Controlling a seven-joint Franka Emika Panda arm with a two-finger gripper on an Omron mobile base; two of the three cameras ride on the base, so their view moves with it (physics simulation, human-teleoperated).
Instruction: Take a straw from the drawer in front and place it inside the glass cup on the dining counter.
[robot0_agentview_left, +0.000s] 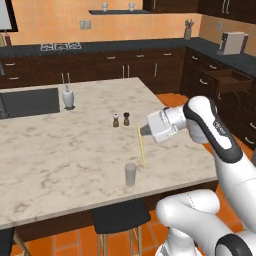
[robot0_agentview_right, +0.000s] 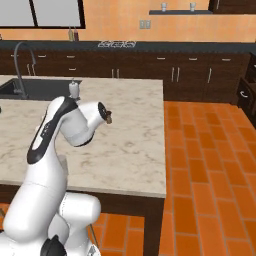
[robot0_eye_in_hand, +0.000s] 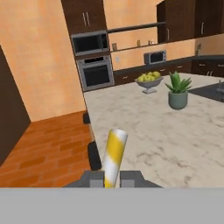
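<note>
From the left base view I see my gripper (robot0_agentview_left: 141, 131) closed on the straw (robot0_agentview_left: 142, 146), which hangs nearly upright over the marble tabletop (robot0_agentview_left: 60, 155). The glass cup (robot0_agentview_left: 130, 175) stands just at 8 o'clock of the straw's lower end, close to the tabletop's near edge. The hand view shows the straw (robot0_eye_in_hand: 113, 155) clamped between the fingertips (robot0_eye_in_hand: 93, 178). The drawer (robot0_agentview_left: 231, 80) sits open at 2 o'clock.

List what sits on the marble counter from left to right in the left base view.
Sink basin → white bottle → pale shaker → dark shaker → glass cup → straw, held upright by the gripper.
</note>
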